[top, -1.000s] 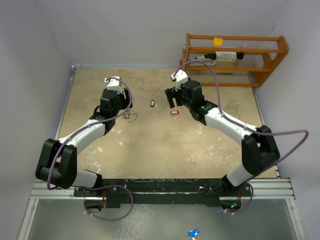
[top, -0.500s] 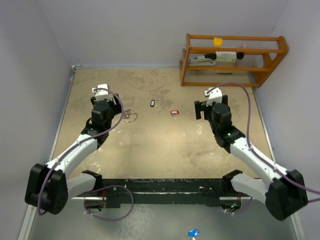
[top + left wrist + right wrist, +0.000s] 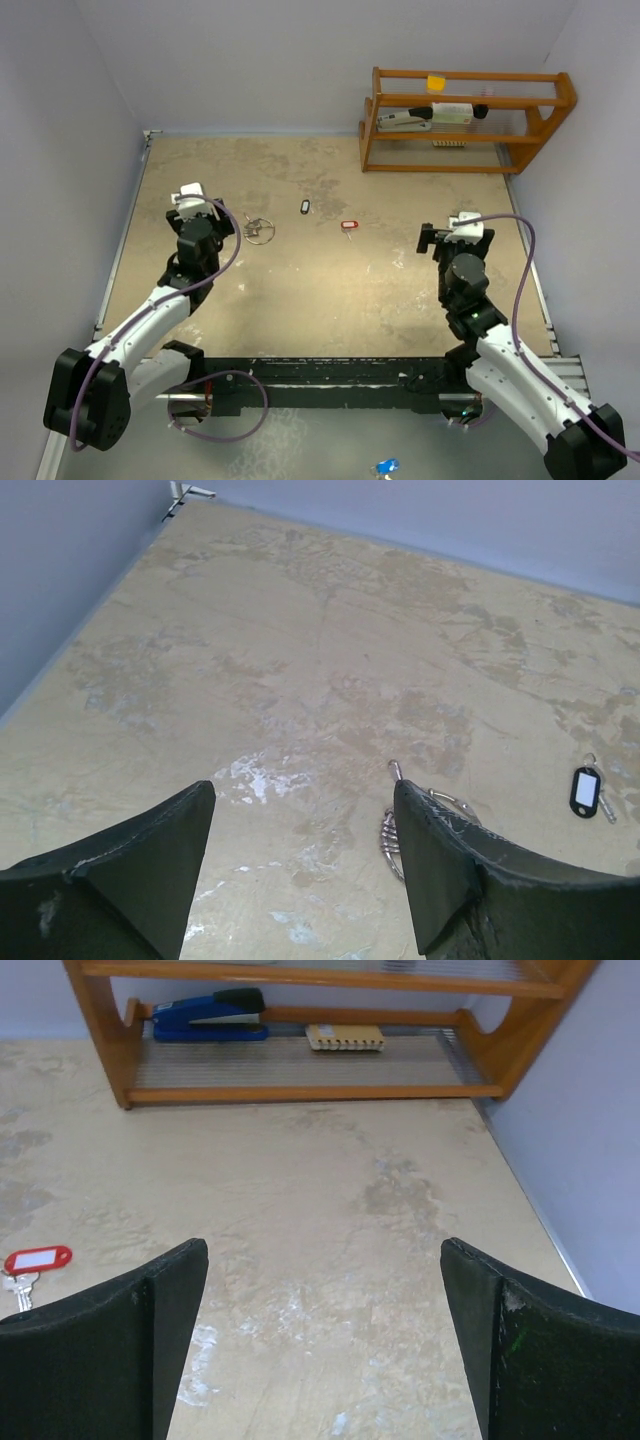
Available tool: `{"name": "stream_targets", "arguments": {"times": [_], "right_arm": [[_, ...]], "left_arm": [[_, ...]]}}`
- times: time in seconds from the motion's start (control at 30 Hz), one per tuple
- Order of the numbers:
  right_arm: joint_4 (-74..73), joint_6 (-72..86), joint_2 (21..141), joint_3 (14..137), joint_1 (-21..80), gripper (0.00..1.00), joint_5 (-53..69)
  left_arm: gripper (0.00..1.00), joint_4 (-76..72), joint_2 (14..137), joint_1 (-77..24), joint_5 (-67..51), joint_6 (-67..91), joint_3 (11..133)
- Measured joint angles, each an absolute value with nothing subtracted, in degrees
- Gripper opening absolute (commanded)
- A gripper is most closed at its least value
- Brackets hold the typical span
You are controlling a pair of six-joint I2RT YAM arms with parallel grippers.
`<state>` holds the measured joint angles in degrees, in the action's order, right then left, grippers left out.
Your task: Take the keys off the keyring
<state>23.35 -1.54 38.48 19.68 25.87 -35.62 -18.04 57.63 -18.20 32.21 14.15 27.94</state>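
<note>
both grippers, left (image 3: 302, 792) and right (image 3: 322, 1250), empty with jaws spread. keyring (image 3: 260, 230) lies on the table (image 3: 330, 290) just to the right of the left one. black key (image 3: 305, 207) sits off the keyring toward the right arm, red key (image 3: 348, 225) further that way.

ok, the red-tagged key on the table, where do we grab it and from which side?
Grip the red tag, pinched across its short width, coming straight down. It lies flat on the table with its pale label up, and it is the widest, thickest part. The small key beside it looks too thin to pinch. The right gripper, open and empty, seems the nearer one.
</note>
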Motion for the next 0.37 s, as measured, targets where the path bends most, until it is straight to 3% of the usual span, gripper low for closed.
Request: {"name": "stream_targets", "arguments": {"times": [0.37], "right_arm": [[27.03,-1.69,37.85,17.67,25.87,1.00,-39.97]], "left_arm": [[0.71,-18.87,56.71,-18.20,36.05,13.85,27.09]]}}
